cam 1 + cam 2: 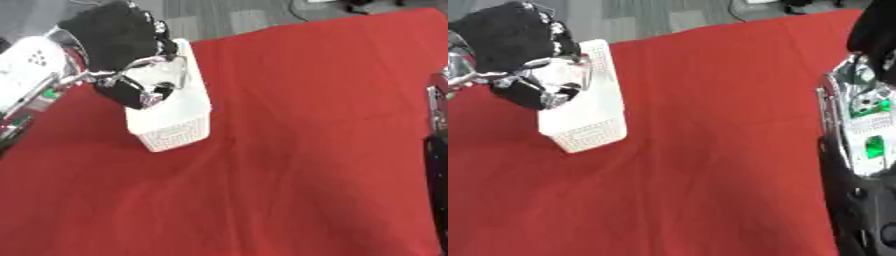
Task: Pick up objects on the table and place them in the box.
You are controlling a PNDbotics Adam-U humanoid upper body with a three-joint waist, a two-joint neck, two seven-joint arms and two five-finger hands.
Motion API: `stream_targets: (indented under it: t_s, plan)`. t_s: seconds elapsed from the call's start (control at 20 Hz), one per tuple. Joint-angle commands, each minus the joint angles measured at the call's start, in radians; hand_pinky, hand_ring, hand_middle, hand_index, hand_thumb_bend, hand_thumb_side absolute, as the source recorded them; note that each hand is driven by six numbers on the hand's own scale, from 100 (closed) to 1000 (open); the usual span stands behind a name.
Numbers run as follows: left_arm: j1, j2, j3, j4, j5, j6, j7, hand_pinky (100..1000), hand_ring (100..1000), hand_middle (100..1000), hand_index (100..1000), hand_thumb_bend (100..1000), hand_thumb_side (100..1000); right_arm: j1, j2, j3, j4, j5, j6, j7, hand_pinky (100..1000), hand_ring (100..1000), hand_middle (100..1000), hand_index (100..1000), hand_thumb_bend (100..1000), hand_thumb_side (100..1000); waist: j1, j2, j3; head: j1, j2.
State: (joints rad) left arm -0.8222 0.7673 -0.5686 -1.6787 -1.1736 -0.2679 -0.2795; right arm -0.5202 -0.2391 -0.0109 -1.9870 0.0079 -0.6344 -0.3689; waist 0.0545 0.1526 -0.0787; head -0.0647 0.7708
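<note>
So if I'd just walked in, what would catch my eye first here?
Probably the robot's left hand, big and black, hovering over a white box at the upper left, its fingers curled above the opening. Next comes the bright red cloth that covers the whole table. At the right edge, the robot's right arm shows as silver and black parts with green lights.

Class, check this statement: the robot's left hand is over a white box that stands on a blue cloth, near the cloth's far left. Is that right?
Not quite. The cloth is red, not blue, as the left eye view shows. The rest stands: the left hand is over the white box, which stands on the cloth near its far left.
</note>
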Motion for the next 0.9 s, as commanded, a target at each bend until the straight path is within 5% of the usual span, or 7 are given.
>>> stream_targets:
  t_s: [0.05, 0.4, 0.5, 0.6, 0.65, 0.8, 0.9]
  plan:
    - [-0.001, 0.007, -0.004, 0.021, -0.046, -0.042, -0.018, 100, 100, 100, 141, 100, 539, -0.02, -0.002, 0.0, -0.013, -0.006, -0.002, 0.006, 358, 340, 338, 481, 100, 1000, 0.001, -0.01, -0.003, 0.01, -0.001]
    - [0.008, -0.002, -0.009, 0.067, -0.107, -0.028, -0.133, 100, 100, 100, 178, 100, 474, -0.017, -0.004, -0.002, -0.013, -0.006, 0.001, 0.006, 356, 338, 336, 480, 100, 1000, 0.0, -0.012, -0.001, 0.01, -0.001]
    - [0.01, -0.003, -0.011, 0.073, -0.118, -0.016, -0.191, 122, 188, 232, 290, 100, 387, -0.016, -0.005, -0.003, -0.013, -0.006, 0.003, 0.006, 356, 339, 336, 480, 100, 1000, 0.0, -0.013, 0.001, 0.01, -0.001]
    - [0.012, -0.003, -0.017, 0.075, -0.122, -0.022, -0.247, 463, 548, 527, 546, 162, 475, -0.015, -0.007, -0.003, -0.013, -0.007, 0.004, 0.005, 356, 338, 336, 480, 100, 1000, 0.0, -0.015, 0.002, 0.009, -0.001]
    - [0.015, -0.003, -0.021, 0.075, -0.122, -0.033, -0.273, 610, 690, 648, 654, 341, 593, -0.014, -0.007, -0.001, -0.013, -0.009, 0.005, 0.006, 355, 338, 335, 480, 100, 1000, 0.0, -0.016, 0.003, 0.009, -0.001]
    - [0.017, -0.004, -0.02, 0.067, -0.116, -0.064, -0.313, 949, 962, 876, 798, 570, 870, -0.013, -0.008, 0.002, -0.013, -0.019, 0.007, 0.009, 355, 337, 334, 479, 100, 1000, -0.001, -0.016, 0.004, 0.008, -0.001]
    - [0.017, -0.005, -0.02, 0.063, -0.109, -0.074, -0.317, 1000, 1000, 949, 836, 634, 943, -0.013, -0.008, 0.002, -0.013, -0.026, 0.007, 0.012, 355, 337, 334, 479, 100, 1000, -0.001, -0.016, 0.004, 0.009, -0.001]
